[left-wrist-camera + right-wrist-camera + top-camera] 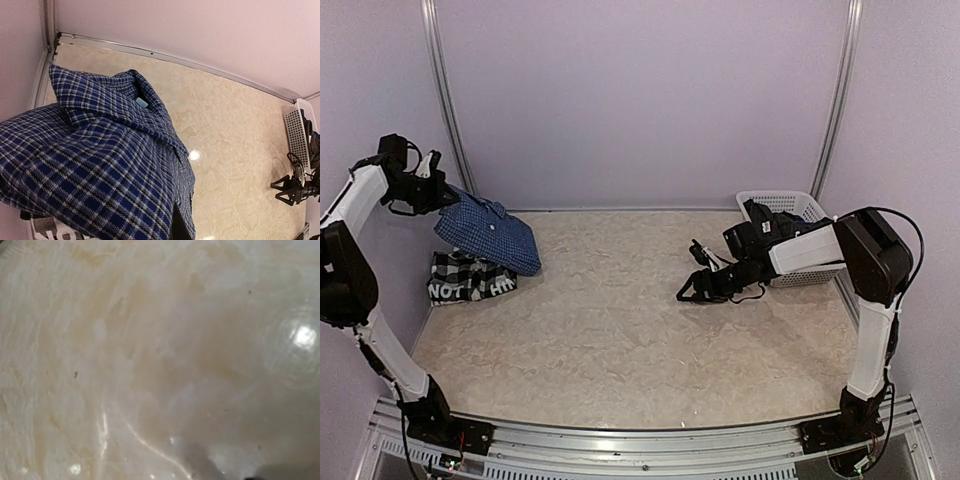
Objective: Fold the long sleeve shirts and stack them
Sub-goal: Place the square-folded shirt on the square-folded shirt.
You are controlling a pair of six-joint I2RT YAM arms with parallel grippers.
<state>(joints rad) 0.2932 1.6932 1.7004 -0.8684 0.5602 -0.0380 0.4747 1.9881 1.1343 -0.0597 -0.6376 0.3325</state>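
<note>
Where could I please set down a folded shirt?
Bare: the beige marbled tabletop between the black-and-white plaid cloth shirt and the right end effector. Crowded: around the blue checked cloth shirt and the white plastic basket.

Bright, flat, even light across the overhead view, with barely a shadow on the table (620, 340) under the right arm (805, 252). At the left wrist, the blue shirt (100, 165) is crisp, every thread of its weave showing, and a small round glare spot shines on the surface just beside it. The right wrist view is soft and milky, all blurred tabletop, with a big hazy reflection near the right edge and a dark smudge at the bottom.
</note>
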